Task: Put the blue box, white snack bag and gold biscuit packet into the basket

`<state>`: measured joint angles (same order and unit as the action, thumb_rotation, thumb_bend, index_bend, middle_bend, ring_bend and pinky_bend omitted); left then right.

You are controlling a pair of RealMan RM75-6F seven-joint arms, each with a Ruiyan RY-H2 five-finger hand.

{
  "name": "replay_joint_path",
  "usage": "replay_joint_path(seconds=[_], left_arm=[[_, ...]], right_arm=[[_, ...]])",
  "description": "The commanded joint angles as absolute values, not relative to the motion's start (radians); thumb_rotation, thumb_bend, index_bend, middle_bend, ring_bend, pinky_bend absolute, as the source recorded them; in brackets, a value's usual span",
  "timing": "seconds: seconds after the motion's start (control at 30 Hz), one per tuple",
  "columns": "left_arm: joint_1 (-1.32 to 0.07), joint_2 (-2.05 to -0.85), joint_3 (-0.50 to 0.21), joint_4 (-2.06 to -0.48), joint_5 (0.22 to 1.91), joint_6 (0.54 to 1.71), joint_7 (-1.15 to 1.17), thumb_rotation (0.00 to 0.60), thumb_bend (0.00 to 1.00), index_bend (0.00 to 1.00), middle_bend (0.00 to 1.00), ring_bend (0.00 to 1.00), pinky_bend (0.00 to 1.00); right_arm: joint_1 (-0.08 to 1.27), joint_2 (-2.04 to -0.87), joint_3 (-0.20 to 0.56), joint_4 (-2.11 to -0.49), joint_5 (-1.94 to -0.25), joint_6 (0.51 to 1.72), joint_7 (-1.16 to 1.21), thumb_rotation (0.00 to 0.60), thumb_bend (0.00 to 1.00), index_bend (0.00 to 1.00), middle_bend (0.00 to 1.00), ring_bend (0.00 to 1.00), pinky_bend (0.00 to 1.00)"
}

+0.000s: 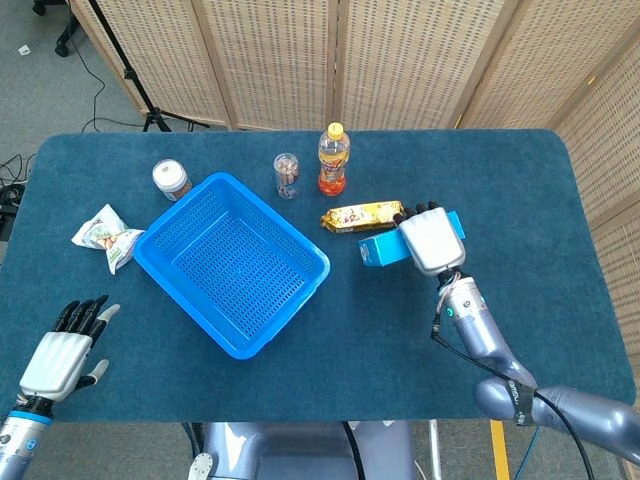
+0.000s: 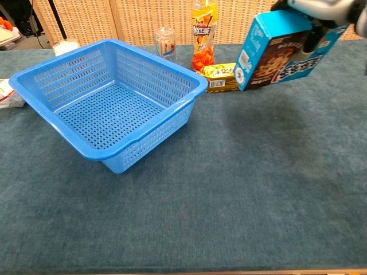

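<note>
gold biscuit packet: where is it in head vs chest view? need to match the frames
Head view: gold biscuit packet lies right of centre, below the orange bottle, just left of the right hand.
Chest view: upper middle, its right end hidden behind the held blue box.
Shared landmark: the orange bottle just behind it.

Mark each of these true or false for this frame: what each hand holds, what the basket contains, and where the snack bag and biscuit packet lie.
1. The right hand holds the blue box above the table. True.
2. The basket already contains the gold biscuit packet. False: the basket is empty and the packet lies on the table to its right.
3. The white snack bag lies on the table left of the basket. True.
4. The left hand grips the snack bag. False: it holds nothing, fingers apart, near the table's front left edge.
</note>
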<state>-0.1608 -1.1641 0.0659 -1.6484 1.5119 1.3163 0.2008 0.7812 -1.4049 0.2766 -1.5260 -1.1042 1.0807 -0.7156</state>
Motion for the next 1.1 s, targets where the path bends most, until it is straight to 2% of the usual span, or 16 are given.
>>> replay_joint_path(seconds=[0.03, 0.7, 0.9, 1.1], left_arm=[[-0.162, -1.161, 0.068, -1.647, 1.515, 1.314, 0.19, 0.6, 0.31, 0.0, 0.0, 0.0, 0.02], [-0.162, -1.152, 0.072, -1.652, 1.529, 1.311, 0.173, 0.6, 0.31, 0.0, 0.0, 0.0, 0.02], [-0.163, -1.147, 0.072, -1.654, 1.531, 1.31, 0.167, 0.6, 0.31, 0.0, 0.0, 0.0, 0.02], [-0.161, -1.145, 0.077, -1.661, 1.543, 1.314, 0.176, 0.6, 0.31, 0.0, 0.0, 0.0, 0.02]], right_arm=[[0.822, -1.449, 0.293, -1.499, -1.093, 1.091, -0.753, 0.6, 0.26, 0.69, 0.55, 0.48, 0.45], [0.957, -1.489, 0.358, -1.678, -1.017, 1.163, -0.989, 0.6, 0.25, 0.69, 0.55, 0.48, 0.45], [1.005, -1.542, 0.373, -1.771, -0.962, 1.222, -1.085, 0.6, 0.24, 0.69, 0.55, 0.48, 0.45], [1.041, -1.594, 0.355, -1.806, -0.933, 1.259, -1.143, 0.6, 0.23, 0.69, 0.55, 0.48, 0.45]])
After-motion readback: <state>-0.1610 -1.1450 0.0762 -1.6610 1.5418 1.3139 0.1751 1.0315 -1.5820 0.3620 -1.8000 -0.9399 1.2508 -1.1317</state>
